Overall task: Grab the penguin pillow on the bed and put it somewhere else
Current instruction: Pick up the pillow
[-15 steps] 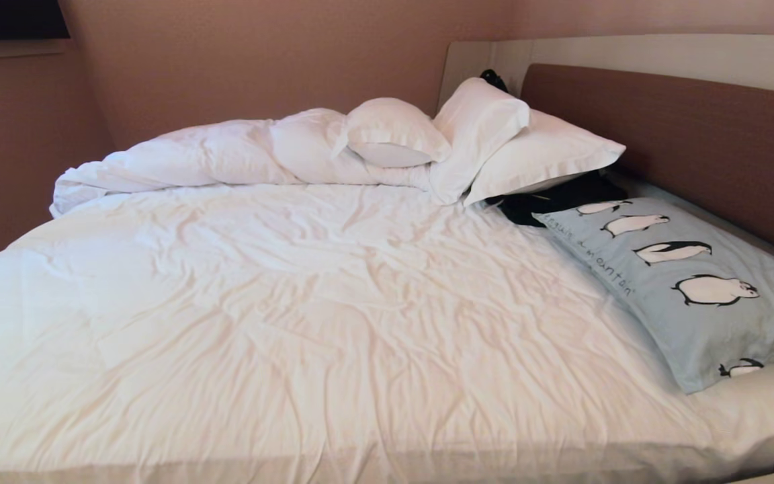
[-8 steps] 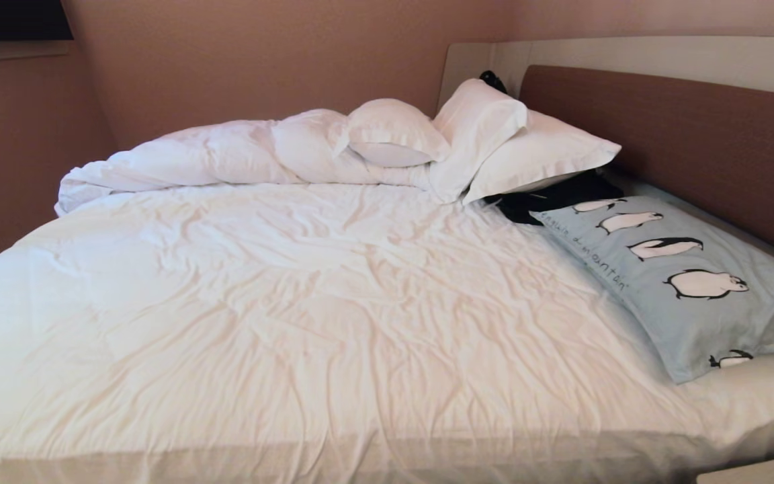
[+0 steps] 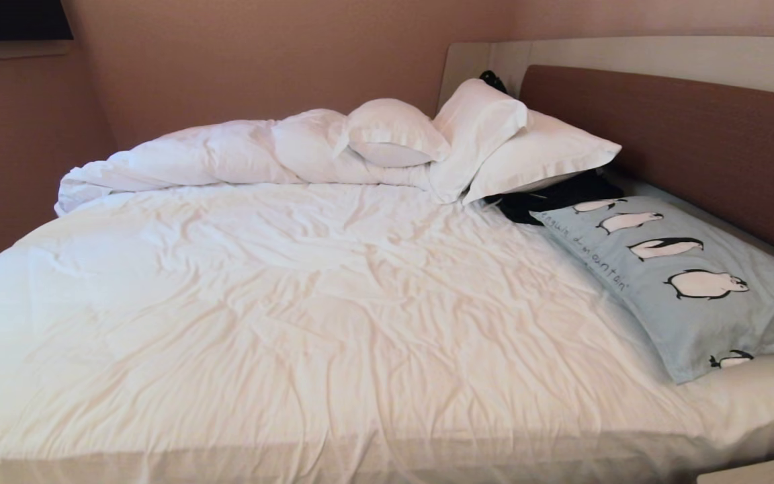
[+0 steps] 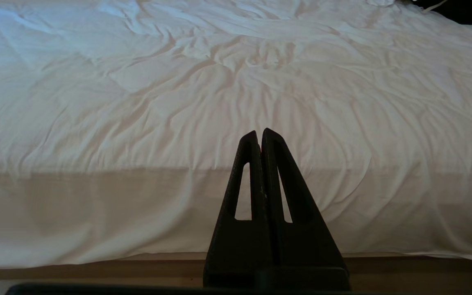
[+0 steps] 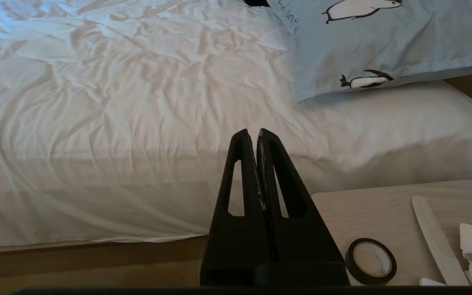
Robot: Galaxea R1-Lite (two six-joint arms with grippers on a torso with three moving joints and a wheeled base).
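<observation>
L gripper (image 4: pixel 259 132) fingers pressed together, nothing held, short of the bed (image 3: pixel 293 302) near edge. R gripper (image 5: pixel 252 132) likewise closed, empty, by a bedside table (image 5: pixel 363 209) w/ roll of black tape (image 5: pixel 370 261). Penguin pillow (image 3: pixel 682 282) lay flat at bed's right side, along headboard (image 3: pixel 682 141), beyond R gripper, well apart. White pillows (image 3: pixel 481 134) + duvet (image 3: pixel 205 158) at far side.

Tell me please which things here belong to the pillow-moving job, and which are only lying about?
Job: penguin pillow, bed, left gripper, right gripper.
Lying about: white pillows, duvet, black cloth, tape roll.
</observation>
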